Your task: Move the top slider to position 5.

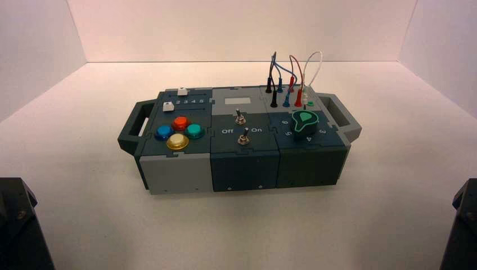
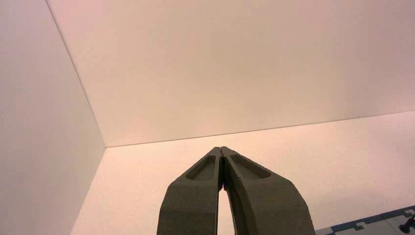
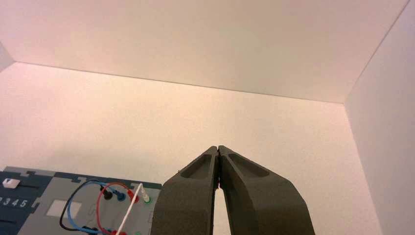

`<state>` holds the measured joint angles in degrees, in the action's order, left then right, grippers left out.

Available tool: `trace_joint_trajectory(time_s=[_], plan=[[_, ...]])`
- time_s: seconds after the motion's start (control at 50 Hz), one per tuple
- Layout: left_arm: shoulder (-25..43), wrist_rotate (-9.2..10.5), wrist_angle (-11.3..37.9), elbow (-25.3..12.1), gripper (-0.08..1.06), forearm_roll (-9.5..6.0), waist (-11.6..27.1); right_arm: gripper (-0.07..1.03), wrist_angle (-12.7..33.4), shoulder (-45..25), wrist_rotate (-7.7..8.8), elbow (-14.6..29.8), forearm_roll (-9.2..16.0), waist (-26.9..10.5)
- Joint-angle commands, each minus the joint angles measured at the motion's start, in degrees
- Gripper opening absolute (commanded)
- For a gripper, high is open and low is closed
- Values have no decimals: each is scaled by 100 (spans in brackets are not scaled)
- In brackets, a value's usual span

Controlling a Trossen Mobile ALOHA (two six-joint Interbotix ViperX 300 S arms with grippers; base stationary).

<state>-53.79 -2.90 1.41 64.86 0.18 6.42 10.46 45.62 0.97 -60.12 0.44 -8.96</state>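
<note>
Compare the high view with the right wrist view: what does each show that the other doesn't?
Only the high view: the green dial, two toggle switches and four round push buttons.

Only the right wrist view: the right gripper's fingertips, closed together.

Both: the top slider, the pale rectangular window and the looped wires.
</note>
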Motion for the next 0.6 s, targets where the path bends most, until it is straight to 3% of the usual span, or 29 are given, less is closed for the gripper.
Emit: trace_joint_trajectory(time_s=[0.02, 0.6], plan=[[18, -26, -18, -176, -3, 9, 53, -2, 44, 26, 9, 211, 18, -79], [185, -26, 229, -220, -3, 9, 220, -2, 220, -18, 9, 220, 44, -114]])
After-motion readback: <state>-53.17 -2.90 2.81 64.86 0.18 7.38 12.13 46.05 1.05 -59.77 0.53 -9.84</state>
